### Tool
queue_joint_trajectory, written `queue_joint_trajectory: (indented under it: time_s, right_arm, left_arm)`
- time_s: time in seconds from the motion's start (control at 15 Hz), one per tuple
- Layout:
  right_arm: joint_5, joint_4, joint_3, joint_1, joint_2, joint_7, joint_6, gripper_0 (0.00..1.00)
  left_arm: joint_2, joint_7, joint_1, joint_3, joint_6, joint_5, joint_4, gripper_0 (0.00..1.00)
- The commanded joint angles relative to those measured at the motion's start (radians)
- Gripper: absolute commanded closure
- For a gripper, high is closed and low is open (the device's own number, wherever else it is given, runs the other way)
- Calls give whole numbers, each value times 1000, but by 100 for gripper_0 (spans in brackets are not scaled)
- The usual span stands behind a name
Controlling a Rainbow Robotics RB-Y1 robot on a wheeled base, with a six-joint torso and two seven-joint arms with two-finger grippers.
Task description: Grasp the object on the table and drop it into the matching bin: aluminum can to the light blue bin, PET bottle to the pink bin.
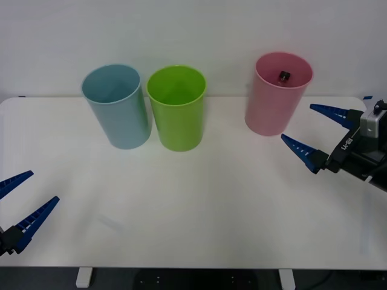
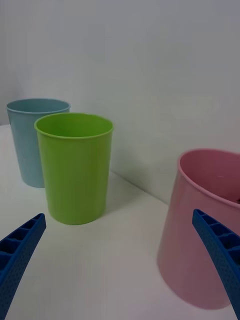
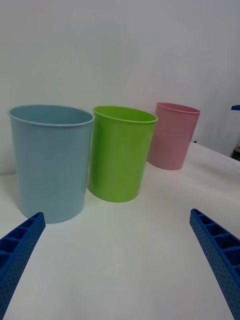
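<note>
PET bottle lies inside the pink bin, black cap visible below the rim. Right gripper, fingers spread wide and empty, hangs just beside that bin. Left gripper, likewise wide, hovers over the table's near left edge. Light blue bin and lime green bin stand side by side.

A flat white table carries three tall round plastic bins, all upright and tapering downward. The pink bin stands nearest the right gripper, just ahead of its fingertips. The lime green bin stands farther off from that gripper, and the light blue bin stands just beside the green one, on the side nearer the left gripper, well ahead of it.
</note>
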Motion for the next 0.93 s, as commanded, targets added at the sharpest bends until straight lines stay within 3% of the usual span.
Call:
queue_joint_trajectory:
  time_s: [0.07, 0.47, 0.73, 0.93]
  right_arm:
    - [0, 1, -12, 32, 0, 2, -19, 0]
    - [-3, 0, -76, 117, 3, 7, -144, 0]
    - [-3, 1, -158, 169, 57, 10, -265, 0]
    - [-3, 0, -168, 198, 79, 13, -283, 0]
  left_arm:
    - [0, 0, 0, 0, 0, 0, 0, 0]
    - [0, 0, 0, 0, 0, 0, 0, 0]
    - [0, 0, 0, 0, 0, 0, 0, 0]
    - [0, 0, 0, 0, 0, 0, 0, 0]
